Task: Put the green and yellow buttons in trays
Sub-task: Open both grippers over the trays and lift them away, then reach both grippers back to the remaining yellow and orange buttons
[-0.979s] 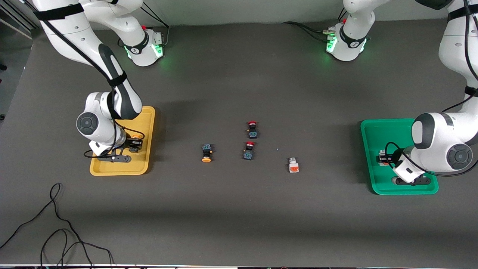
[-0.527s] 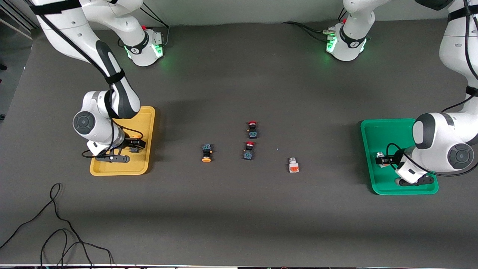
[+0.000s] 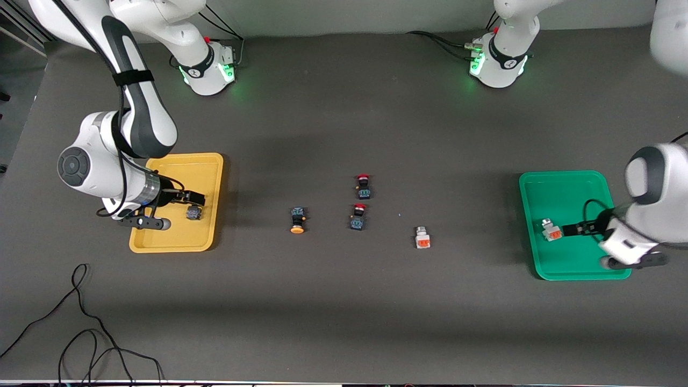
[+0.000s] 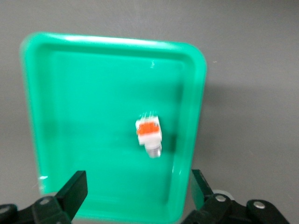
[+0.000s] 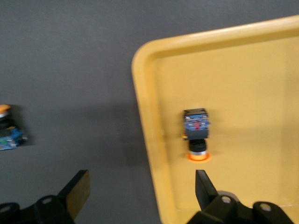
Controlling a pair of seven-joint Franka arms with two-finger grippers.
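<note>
A dark-bodied button with an orange-yellow cap (image 3: 193,213) lies in the yellow tray (image 3: 177,236). My right gripper (image 3: 189,198) is open and empty above it. The right wrist view shows that button (image 5: 196,133) on the tray (image 5: 252,93) past the open gripper (image 5: 141,186). A white-grey button with an orange block (image 3: 551,230) lies in the green tray (image 3: 559,188). My left gripper (image 3: 579,229) is open and empty over that tray, beside the button. The left wrist view shows this button (image 4: 149,135) in the tray (image 4: 70,116), with the gripper (image 4: 139,187) open.
On the table between the trays lie a dark button with an orange-yellow cap (image 3: 297,220), also in the right wrist view (image 5: 7,128), a white-grey button with an orange block (image 3: 423,237), and two red-capped buttons (image 3: 364,186) (image 3: 358,216). Black cables (image 3: 80,333) lie near the front camera.
Both grippers have let go of their buttons and lifted up from the trays. The right arm pulled toward its end of the table, the left arm toward its own end.
</note>
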